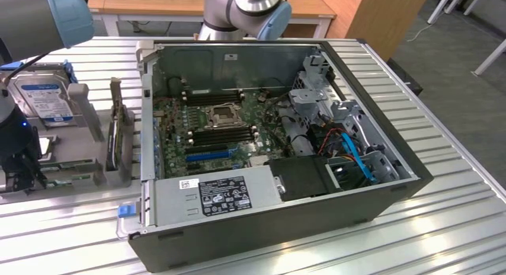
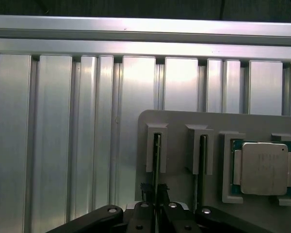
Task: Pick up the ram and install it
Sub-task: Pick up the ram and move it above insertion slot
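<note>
the gripper (image 2: 157, 209) is nearest, its fingers pinching the thin edge of the ram (image 2: 156, 155). the ram stands on edge in a slot of the grey holder (image 2: 179, 119), at the lower left of the exterior view. the grip should be square and centred, i judge, so the stick cannot cant. print on the processor chip (image 2: 264, 167) and the power-supply sticker (image 1: 225, 195) is too small to read.
</note>
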You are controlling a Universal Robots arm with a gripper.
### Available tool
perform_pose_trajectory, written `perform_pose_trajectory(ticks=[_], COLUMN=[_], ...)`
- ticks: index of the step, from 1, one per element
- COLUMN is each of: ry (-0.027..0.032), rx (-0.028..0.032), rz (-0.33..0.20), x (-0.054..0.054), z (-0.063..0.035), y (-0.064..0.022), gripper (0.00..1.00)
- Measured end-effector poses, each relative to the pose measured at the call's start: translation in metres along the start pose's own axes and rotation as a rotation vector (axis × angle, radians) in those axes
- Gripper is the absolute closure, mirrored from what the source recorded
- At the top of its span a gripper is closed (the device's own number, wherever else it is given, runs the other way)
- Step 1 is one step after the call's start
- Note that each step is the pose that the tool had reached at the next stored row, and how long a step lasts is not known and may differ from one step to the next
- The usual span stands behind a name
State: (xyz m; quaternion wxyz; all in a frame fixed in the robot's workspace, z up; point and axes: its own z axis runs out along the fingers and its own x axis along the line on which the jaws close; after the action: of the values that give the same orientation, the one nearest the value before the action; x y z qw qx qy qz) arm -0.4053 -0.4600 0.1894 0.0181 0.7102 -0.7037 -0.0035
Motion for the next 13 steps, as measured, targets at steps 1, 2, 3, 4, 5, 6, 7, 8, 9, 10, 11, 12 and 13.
perform_pose_trajectory(ticks=[1, 2, 3, 4, 5, 6, 7, 8, 9, 10, 11, 12, 13], ry=[-0.0001, 0.0000, 0.0000, 0.0000, 0.0000, 0.0000, -0.0003, -0.0002, 0.0000, -0.0001, -0.0001, 0.0000, 0.0000], rx=[0.0001, 0.0001, 0.0001, 0.0000, 0.0000, 0.0002, 0.0004, 0.0002, 0.0000, 0.0001, 0.0001, 0.0000, 0.0001], rz=[0.000, 0.000, 0.000, 0.000, 0.000, 0.000, 0.000, 0.000, 0.000, 0.000, 0.000, 0.000, 0.000], x=[0.000, 0.000, 0.000, 0.000, 0.000, 0.000, 0.000, 0.000, 0.000, 0.000, 0.000, 0.001, 0.001], z=[0.0001, 0.0000, 0.0000, 0.0000, 0.0000, -0.0001, -0.0032, -0.0078, -0.0124, -0.0168, -0.0217, -0.0263, -0.0307], y=[0.0000, 0.0000, 0.0000, 0.0000, 0.0000, 0.0000, 0.0000, 0.0002, 0.0004, 0.0005, 0.0007, 0.0008, 0.0010], gripper=[0.86, 0.86, 0.86, 0.86, 0.86, 0.86, 0.86, 0.86, 0.86, 0.86, 0.86, 0.86, 0.86])
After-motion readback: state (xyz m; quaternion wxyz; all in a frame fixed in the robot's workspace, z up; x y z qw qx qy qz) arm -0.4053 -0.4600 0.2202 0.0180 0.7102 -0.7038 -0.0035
